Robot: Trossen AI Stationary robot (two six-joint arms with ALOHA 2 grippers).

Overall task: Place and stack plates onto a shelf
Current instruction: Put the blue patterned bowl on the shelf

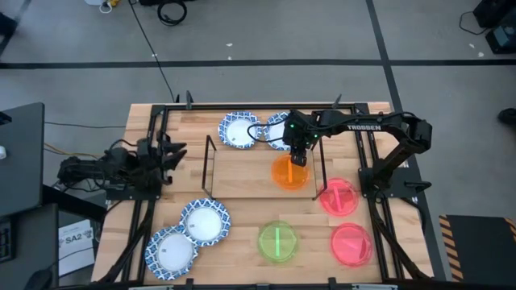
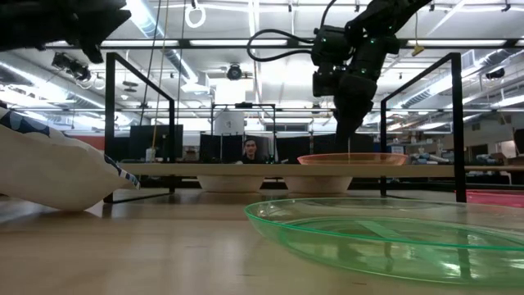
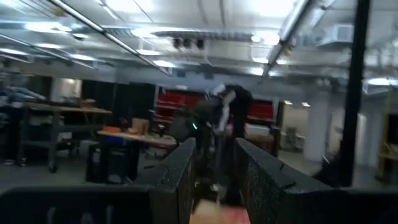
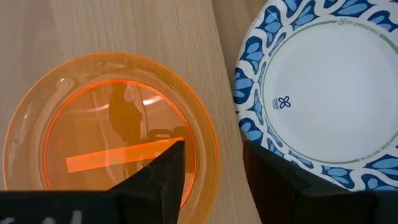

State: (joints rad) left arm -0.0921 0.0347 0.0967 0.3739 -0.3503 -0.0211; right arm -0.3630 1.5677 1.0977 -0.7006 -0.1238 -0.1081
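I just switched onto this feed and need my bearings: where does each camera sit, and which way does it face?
High: overhead, straight down; both arms, right gripper over the orange plate on the shelf.
Low: table height, level; green plate nearest, right arm hovering.
Left wrist: looks past the open left gripper toward the room.
Right wrist: looks down past its fingers.
Shared: high, low and right wrist show the orange plate.

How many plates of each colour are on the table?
White with blue rims: 4
Red-pink: 2
Orange: 1
Green: 1
Total: 8 plates
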